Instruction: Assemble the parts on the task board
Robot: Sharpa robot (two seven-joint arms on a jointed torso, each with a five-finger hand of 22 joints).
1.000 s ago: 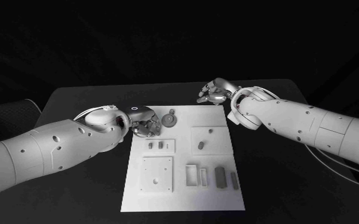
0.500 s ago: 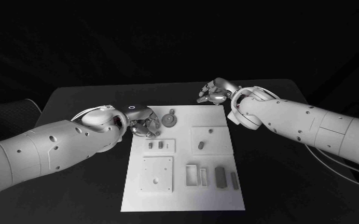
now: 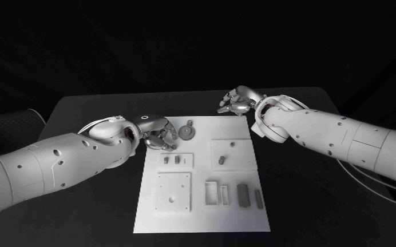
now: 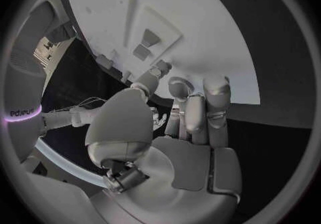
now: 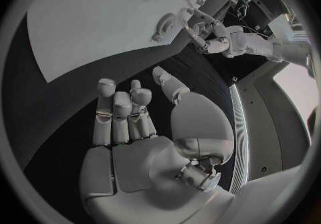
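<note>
White rectangular task board [image 3: 201,218] lies flat mid-table, long side running away from the robot. Round grey gear-like part [image 3: 188,132] sits near its far left corner. Below it, a small raised white plate holds 2 short grey pegs [image 3: 173,158], upright. To the right, a square white plate carries 1 oblong grey part [image 3: 222,159]. Near left, a larger white plate with a hole [image 3: 173,191]. Near right, 2 grey bars [image 3: 242,195] lie flat beside white slots [image 3: 212,192].
</note>
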